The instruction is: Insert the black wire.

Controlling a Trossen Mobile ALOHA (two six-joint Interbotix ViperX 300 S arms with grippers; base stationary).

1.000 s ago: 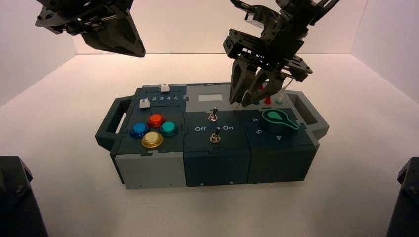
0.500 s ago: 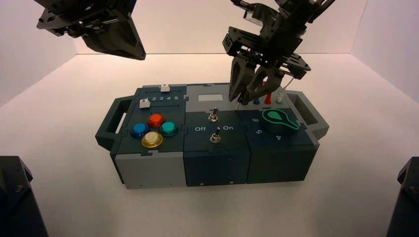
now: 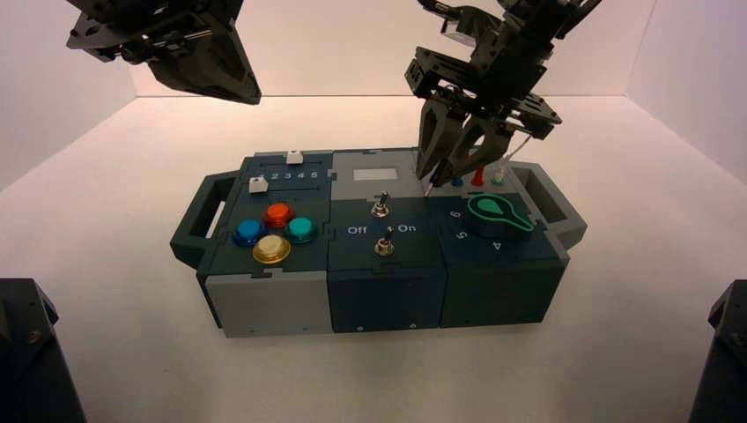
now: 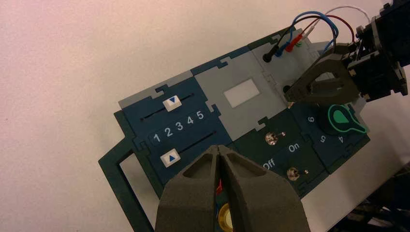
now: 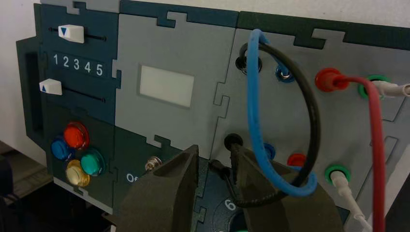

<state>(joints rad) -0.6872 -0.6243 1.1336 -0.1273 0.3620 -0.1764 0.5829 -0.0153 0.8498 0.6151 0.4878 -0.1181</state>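
Pale tabletop (image 3: 132, 352), multi-coloured control box (image 3: 385, 304) (handled) on it

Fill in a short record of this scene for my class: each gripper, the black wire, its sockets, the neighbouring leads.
Right gripper: over the box's right part, jaws apart
Black wire: one end in the far black socket; loose plug between the right gripper's jaws, not gripped
Near black socket: no plug in it
Red lead: one end in the far red socket
White lead: plugged into the near green socket
Left gripper: idle above the box's left side
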